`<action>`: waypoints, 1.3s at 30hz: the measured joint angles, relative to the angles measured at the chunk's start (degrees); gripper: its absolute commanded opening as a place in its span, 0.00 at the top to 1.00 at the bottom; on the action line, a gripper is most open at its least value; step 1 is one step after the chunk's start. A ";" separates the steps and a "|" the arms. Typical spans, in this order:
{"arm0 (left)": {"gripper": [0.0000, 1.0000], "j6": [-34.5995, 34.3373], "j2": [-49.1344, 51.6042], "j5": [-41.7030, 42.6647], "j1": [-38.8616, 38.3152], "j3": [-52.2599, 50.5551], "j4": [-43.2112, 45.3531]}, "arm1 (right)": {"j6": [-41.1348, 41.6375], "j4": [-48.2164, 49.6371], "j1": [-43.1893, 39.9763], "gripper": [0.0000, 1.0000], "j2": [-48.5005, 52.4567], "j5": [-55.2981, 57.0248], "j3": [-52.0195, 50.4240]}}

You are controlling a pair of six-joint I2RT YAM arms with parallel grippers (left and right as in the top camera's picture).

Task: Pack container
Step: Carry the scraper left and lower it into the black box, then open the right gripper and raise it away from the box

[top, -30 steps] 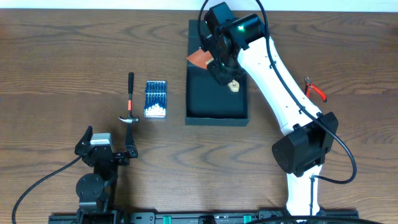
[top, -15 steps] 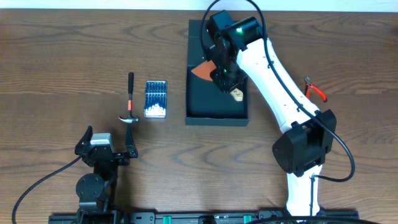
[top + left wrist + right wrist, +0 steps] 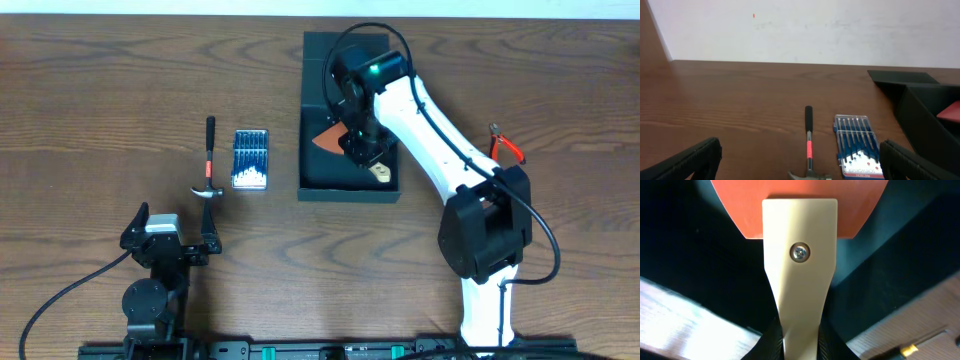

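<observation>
Scraper (image 3: 800,255) was clamped in right end effector (image 3: 800,338) over container (image 3: 318,172), mid-worktop (image 3: 100,100); left end effector (image 3: 172,230) gaped, idle. Risk: blade could snag container wall on release, leaving scraper half outside.

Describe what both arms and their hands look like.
The right arm has white tubular links, black joint housings and a green light near the wrist. The left arm is black with a pale block. Black cables trail out. The left hand and right hand are black.
</observation>
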 measured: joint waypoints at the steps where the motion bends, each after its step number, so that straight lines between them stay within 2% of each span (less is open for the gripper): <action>1: 0.01 0.00 0.00 0.00 0.00 0.00 0.00 | 0.00 0.83 0.00 0.99 0.00 -0.04 -0.87; 18: 0.02 0.00 0.00 0.00 0.00 0.00 0.00 | 0.00 10.32 0.00 0.98 0.04 -0.61 -3.21; 21: 0.01 0.00 0.00 -0.02 0.00 0.00 0.00 | 0.00 10.51 0.00 0.89 0.04 -0.61 -3.21; 25: 0.02 0.00 0.00 0.00 0.00 0.00 0.00 | 0.00 10.56 0.00 0.62 0.04 -0.61 -3.21; 28: 0.02 0.00 0.00 0.00 0.00 0.00 0.00 | -0.20 10.45 0.00 0.51 0.04 -0.63 -3.21; 39: 0.02 0.00 0.00 0.00 0.00 0.00 0.00 | -0.39 8.35 0.00 0.46 0.04 -0.68 -3.21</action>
